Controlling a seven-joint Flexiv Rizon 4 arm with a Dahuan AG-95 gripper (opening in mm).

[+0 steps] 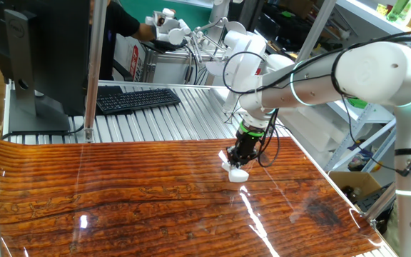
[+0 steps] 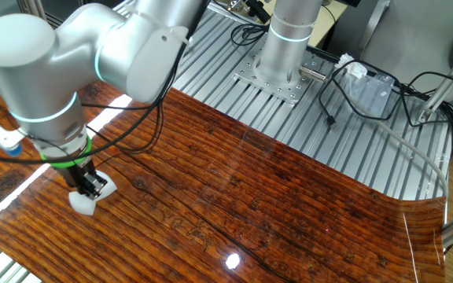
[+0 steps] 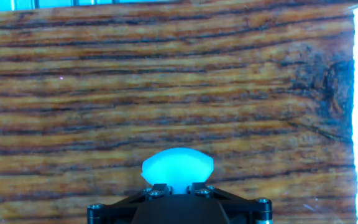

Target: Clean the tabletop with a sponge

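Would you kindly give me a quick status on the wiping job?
Gripper shut on small white sponge. Sponge pressed on glossy reddish-brown wood-grain tabletop. Nothing in the wiping path.

Bright overhead light; white glare streaks on glossy tabletop; hand view soft, right edge overexposed.

Nothing legible from here; the red-and-white box at eleven o'clock carries print (too blurred to read).
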